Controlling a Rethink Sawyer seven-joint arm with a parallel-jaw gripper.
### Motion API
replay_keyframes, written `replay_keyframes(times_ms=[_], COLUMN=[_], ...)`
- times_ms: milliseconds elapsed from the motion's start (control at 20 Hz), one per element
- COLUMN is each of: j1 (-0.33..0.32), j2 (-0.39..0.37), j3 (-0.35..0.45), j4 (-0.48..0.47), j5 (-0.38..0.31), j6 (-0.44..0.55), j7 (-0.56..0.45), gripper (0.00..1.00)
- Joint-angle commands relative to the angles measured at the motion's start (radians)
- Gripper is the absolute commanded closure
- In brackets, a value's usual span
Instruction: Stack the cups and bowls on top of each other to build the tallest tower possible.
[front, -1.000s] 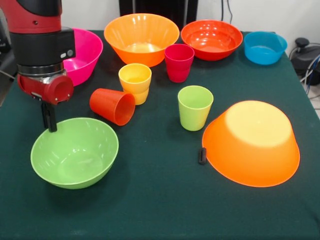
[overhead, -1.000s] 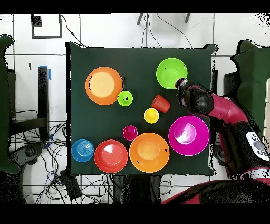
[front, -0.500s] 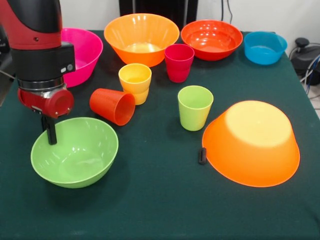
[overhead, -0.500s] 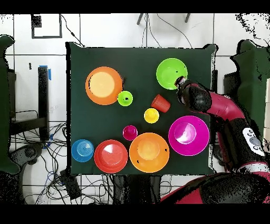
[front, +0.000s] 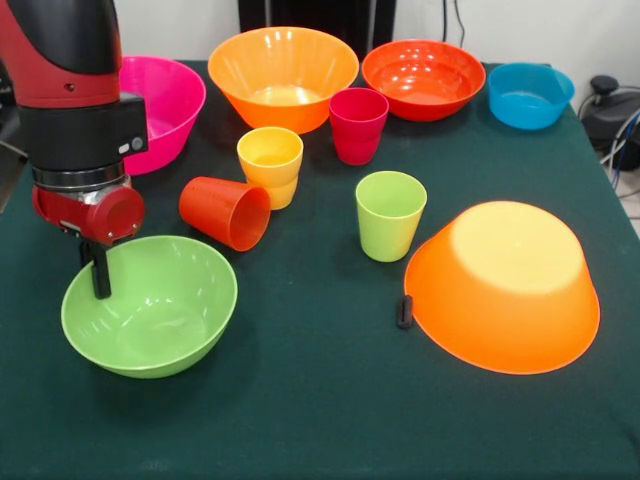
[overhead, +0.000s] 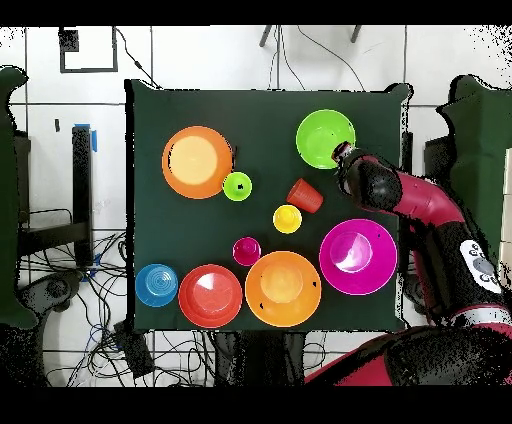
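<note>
Gripper (front: 98, 275) at green bowl (front: 150, 305) near-pedestal rim, one finger visible inside; jaw state cannot tell. Likely positioned for rim grasp. Bowl upright, front-left of table; orange-red cup (front: 226, 212) toppled beside it.

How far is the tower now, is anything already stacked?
Nothing is stacked yet: every cup and bowl stands apart on the table. In hand: the gripper is at the lime green bowl's rim. Left: the whole tower, including the orange-red cup on its side and the upturned orange bowl.
</note>
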Motion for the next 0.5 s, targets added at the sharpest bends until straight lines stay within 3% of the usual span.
replay_keyframes(times_ms=[50, 300, 400, 450, 500], j1=[0.001, -0.001, 0.005, 0.008, 0.013], j2=[0.051, 0.068, 0.059, 0.054, 0.052], j3=[0.055, 0.054, 0.045, 0.038, 0.032], j4=[-0.041, -0.054, -0.052, -0.044, -0.043], j5=[-0.091, -0.111, -0.141, -0.149, -0.149], j6=[0.132, 0.111, 0.061, 0.036, 0.028], j7=[-0.262, -0.259, -0.249, -0.223, -0.208], gripper=[1.00, 1.00, 1.00, 0.00, 0.00])
